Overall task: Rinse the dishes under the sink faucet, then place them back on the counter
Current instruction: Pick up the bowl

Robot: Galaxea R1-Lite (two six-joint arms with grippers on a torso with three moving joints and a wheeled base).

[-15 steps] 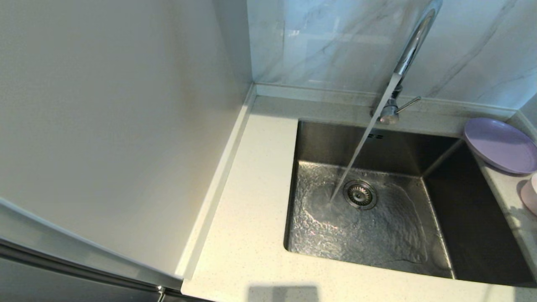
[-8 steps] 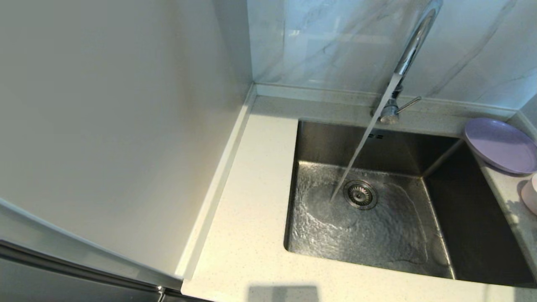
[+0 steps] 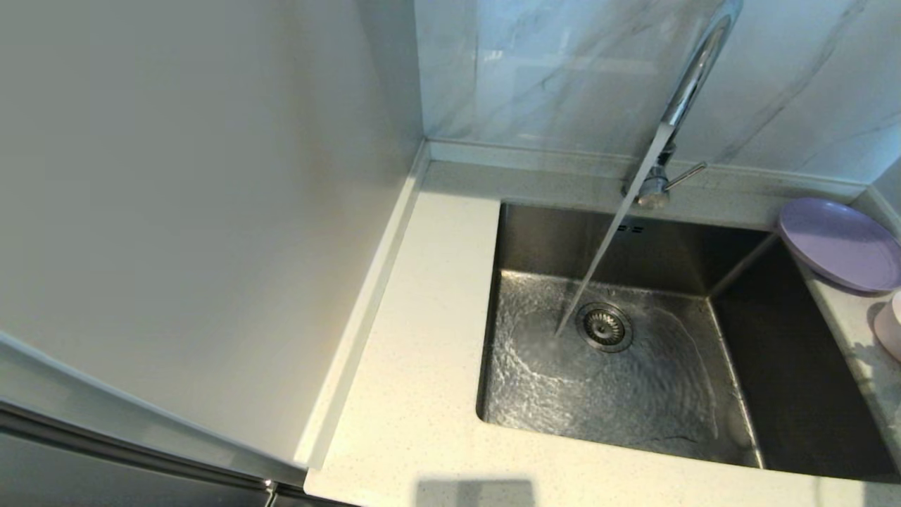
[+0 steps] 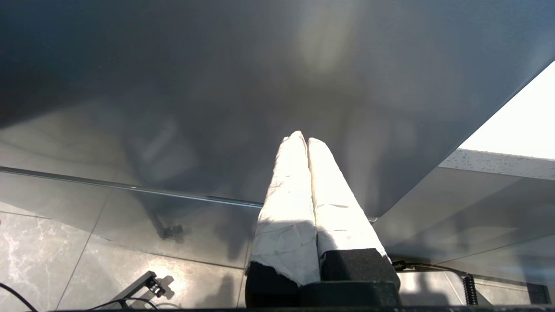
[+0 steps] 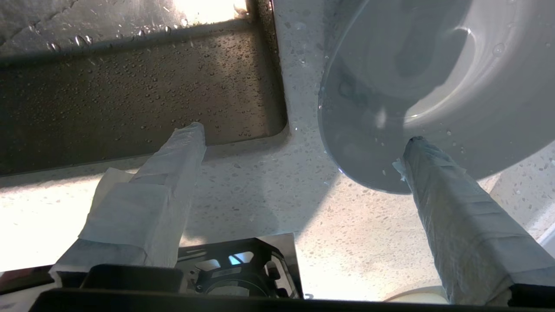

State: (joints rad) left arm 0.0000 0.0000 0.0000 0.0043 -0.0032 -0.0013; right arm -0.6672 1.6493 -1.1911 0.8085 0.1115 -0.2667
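Water runs from the chrome faucet into the steel sink, landing beside the drain strainer. A lilac plate lies on the counter at the sink's far right corner, and a pale pink dish shows at the right edge. Neither gripper appears in the head view. My right gripper hangs open over the speckled counter by the sink's corner. One of its fingers overlaps the rim of a pale, wet round dish; the rim sits between the open fingers, not yet gripped. My left gripper is shut and empty.
A tall pale wall panel borders the counter on the left, with a marbled backsplash behind. The faucet lever points right. The left gripper faces a dark cabinet front above a tiled floor. A cream edge shows under the right gripper.
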